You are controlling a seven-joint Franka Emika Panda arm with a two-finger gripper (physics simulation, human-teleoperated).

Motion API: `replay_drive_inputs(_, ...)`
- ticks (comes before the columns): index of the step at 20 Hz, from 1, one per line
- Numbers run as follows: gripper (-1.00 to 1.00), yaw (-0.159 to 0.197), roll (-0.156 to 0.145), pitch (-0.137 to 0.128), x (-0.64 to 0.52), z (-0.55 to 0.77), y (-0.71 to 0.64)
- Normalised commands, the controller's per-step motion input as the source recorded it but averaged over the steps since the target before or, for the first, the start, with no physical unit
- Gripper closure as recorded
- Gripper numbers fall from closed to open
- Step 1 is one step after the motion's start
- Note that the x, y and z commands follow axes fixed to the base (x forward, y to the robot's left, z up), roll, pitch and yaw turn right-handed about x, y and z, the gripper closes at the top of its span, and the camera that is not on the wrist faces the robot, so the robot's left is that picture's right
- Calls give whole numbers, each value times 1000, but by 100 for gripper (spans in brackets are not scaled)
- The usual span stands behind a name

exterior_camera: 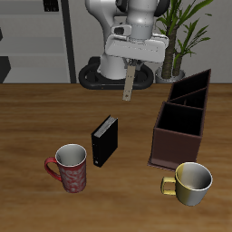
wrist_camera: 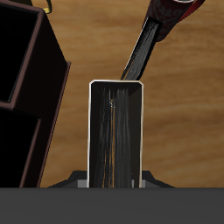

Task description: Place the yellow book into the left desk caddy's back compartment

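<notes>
- Yellow book (exterior_camera: 130,83) hangs upright, well above the tabletop (exterior_camera: 36,118), clamped at its top edge by the gripper (exterior_camera: 132,62) fingers.
- Left desk caddy (exterior_camera: 184,118) nearby, back compartment unfilled.
- Judgement: light, stiff, slick cover; an edge grip may let it swing.

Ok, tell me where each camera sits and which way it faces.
Exterior: high in front of the table, facing back and down at the tabletop; the arm shows, jaws shut on the yellow book.
Wrist: on the hand, looking down along the yellow book to the table; only the jaws' tips show.
Shared: yellow book, caddy, black book.
</notes>
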Motion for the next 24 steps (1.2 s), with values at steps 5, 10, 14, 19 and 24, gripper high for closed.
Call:
replay_drive_inputs(5, 100, -13, -14, 10, 9, -19, 248)
replay_drive_inputs(10, 100, -13, -1, 28, -28, -94, 361)
replay_drive_inputs(14, 100, -3, -3, 37, -118, -184, 413)
replay_drive_inputs(19, 100, -6, 14, -9, -134, 12, 322)
replay_drive_inputs(24, 100, -15, 26, -31, -122, 78, 376)
